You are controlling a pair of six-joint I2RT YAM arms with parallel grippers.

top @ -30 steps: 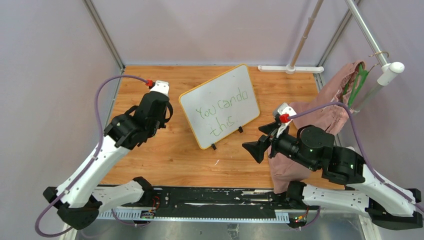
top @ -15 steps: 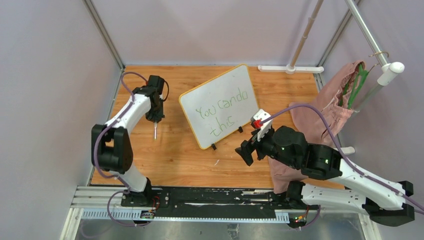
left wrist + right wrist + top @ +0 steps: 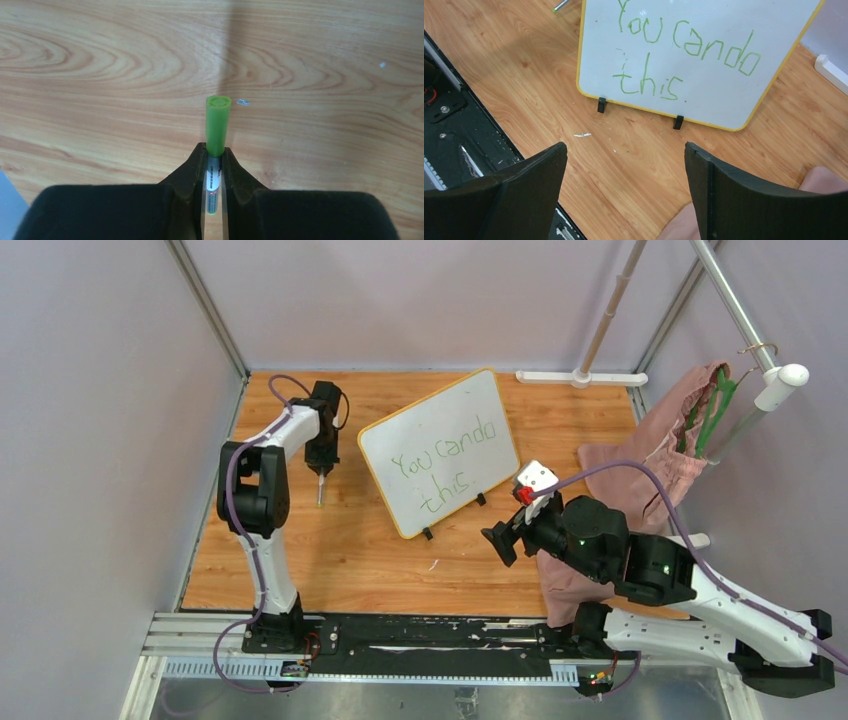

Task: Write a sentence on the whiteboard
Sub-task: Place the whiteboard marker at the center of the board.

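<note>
1. Top external view shows me the whiteboard [image 3: 440, 452] propped on the wooden table [image 3: 350, 550], turned at a slant. It is between my two grippers, to the right of the left one and ahead and to the left of the right one.
2. The sentence [image 3: 445, 465] is in green on the board, in two lines: "You can do" above, "this" below. On the right wrist camera the whiteboard [image 3: 769, 40] fills the upper frame, and the sentence [image 3: 684, 55] reads clearly there.
3. Two small black feet [image 3: 601, 105] hold up the yellow-rimmed lower edge of the board, just beyond the right gripper's fingertips.
4. My right gripper [image 3: 503, 537] points at the board but stays apart from it. On its own camera the right gripper [image 3: 625, 150] has its fingers [image 3: 524, 190] spread wide, with mostly bare wood between them.
5. My left gripper [image 3: 321, 472] hangs over the table beside the board's left edge, apart from it.
6. On the left wrist camera the left gripper [image 3: 215, 152] is pinched on the barrel of a green marker [image 3: 218, 125]. Its green end sticks out past the fingertips over the wood. I cannot tell whether it touches the table.
7. From above, the green marker [image 3: 320, 492] shows as a thin stick below the left fingertips.
8. A tiny white scrap [image 3: 583, 134] lies on the wood between the right gripper and the board's feet.
9. A pink cloth [image 3: 640, 480] hangs from a rack just to the right of the right gripper, with a green hanger [image 3: 715, 405] above it.
</note>
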